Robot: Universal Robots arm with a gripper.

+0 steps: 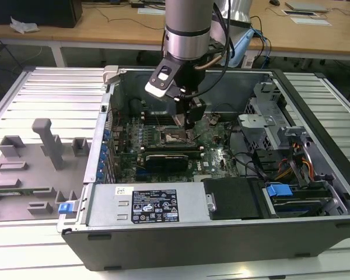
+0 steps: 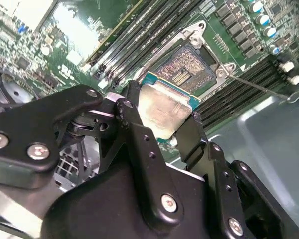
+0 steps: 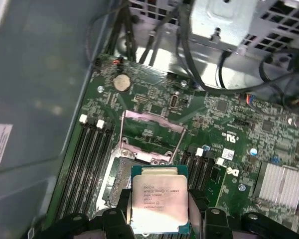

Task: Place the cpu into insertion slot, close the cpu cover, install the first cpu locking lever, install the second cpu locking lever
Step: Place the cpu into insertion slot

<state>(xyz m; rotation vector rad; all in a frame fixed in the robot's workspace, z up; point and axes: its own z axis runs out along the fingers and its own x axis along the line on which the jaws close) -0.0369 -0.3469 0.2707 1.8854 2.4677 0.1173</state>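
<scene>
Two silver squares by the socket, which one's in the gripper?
The cpu: a solid square with a dull metal top, pinched in the gripper near the insertion slot. The cpu cover is a hollow frame, untouched, beside the slot.

Exterior view: I'm looking from high up, off the arm (image 1: 188, 29), angled down into the open computer case (image 1: 221, 245) on the counter (image 1: 52, 93). It's mid range, with the whole case in shot. Both wrist views sit close to the board. First wrist view looks steeply down over the fingers (image 3: 120, 211) onto the cpu (image 3: 159, 201) and insertion slot (image 3: 120, 177). Second wrist view is nearer and tilted, looking along the fingers (image 2: 139, 144) from behind at the same cpu (image 2: 162, 107) and insertion slot (image 2: 189, 67). Exterior view catches that insertion slot (image 1: 176, 137) too, far smaller.
</scene>
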